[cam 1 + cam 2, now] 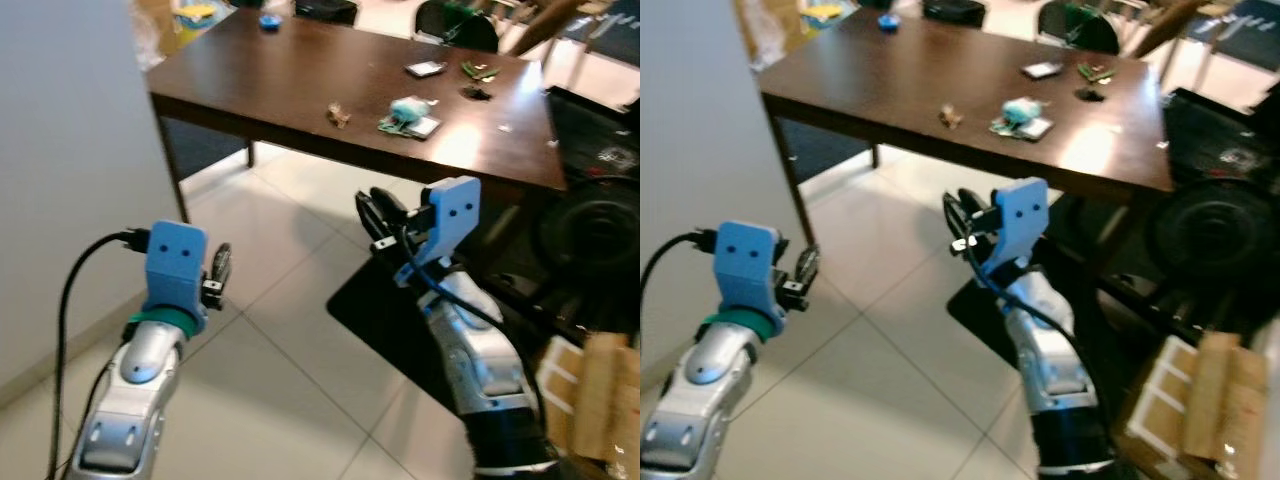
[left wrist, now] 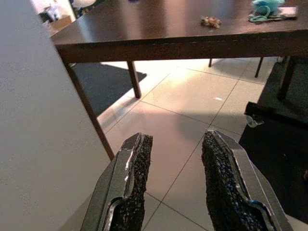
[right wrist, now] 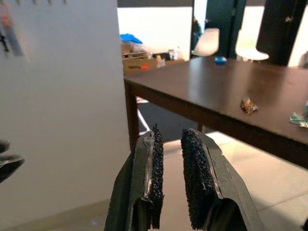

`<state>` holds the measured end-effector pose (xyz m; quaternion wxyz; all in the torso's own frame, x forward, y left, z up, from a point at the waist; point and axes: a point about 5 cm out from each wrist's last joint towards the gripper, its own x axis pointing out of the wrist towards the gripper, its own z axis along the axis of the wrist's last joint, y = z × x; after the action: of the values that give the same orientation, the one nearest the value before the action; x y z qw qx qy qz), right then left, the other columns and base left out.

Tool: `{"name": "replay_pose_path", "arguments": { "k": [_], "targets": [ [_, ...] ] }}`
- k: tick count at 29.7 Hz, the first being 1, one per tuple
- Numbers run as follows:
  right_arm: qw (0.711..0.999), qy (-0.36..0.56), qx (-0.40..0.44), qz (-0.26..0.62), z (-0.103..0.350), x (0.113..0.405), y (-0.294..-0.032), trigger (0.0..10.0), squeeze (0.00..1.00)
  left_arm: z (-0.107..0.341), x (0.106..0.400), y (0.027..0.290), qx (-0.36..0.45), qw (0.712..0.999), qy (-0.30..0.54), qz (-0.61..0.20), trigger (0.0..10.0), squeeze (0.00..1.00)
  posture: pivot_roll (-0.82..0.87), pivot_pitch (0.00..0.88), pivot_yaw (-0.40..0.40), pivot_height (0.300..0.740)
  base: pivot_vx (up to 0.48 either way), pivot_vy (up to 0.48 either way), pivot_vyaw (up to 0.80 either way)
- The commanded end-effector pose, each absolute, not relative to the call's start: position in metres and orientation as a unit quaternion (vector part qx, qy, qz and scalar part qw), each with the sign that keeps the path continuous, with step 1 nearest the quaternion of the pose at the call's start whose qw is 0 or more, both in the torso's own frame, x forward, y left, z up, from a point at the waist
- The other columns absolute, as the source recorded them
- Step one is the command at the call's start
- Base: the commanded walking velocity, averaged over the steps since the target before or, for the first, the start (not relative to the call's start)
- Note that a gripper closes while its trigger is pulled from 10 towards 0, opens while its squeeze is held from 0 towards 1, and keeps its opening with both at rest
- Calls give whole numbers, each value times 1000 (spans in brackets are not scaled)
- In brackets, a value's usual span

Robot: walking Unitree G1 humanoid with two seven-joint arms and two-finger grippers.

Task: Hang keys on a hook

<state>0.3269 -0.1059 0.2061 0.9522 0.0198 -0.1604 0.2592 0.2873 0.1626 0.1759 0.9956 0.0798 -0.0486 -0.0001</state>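
I am in the approach step: left gripper [image 2: 175,185] spread, right gripper [image 3: 172,178] slightly parted, both empty. The small keys [image 1: 339,115] probably lie on the table [image 1: 250,80]; next I must reach them.

- Table [image 1: 300,90]: dark brown wood, long, standing on a pale tiled floor [image 1: 290,330].
- Small brownish object [image 1: 338,116]: on the tabletop near the front edge; too small to identify.
- Teal item [image 1: 408,108]: lying on a flat card or packet [image 1: 424,127], just beside the brownish object.
- Flat grey packet [image 1: 426,68]: farther back on the tabletop, with dark and green scraps [image 1: 480,71] near it.
- Blue round object [image 1: 270,21]: at the far end of the table.
- Wall [image 1: 70,170]: pale grey, beside the table's corner.
- Dark mat [image 1: 390,320]: on the floor under the table's near side.
- Cardboard pieces [image 1: 590,400]: stacked at the right edge.
- White chairs [image 3: 231,44]: beyond the table.
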Motion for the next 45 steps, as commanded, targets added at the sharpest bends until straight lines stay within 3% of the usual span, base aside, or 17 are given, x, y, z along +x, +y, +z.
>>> {"name": "replay_pose_path", "arguments": {
  "k": [1, 26, 45],
  "targets": [
    [954, -157, 14, 255, 201, 327, -108, 10000, 0, 170, 286, 164, 92, 995, -40, 5, 10000, 0, -21, 40, 46, 740, 349, 0, 0],
    [957, -141, 15, 255, 186, 327, -105, 10000, 0, 169, 290, 166, 96, 995, -40, 12, 10000, 0, -4, 50, 56, 740, 459, 0, 0],
    [957, -141, 17, 253, 186, 329, -107, 10000, 0, 170, 290, 166, 94, 995, -40, 12, 10000, 0, -5, 57, 54, 740, 464, 0, -759]
  ]
}}
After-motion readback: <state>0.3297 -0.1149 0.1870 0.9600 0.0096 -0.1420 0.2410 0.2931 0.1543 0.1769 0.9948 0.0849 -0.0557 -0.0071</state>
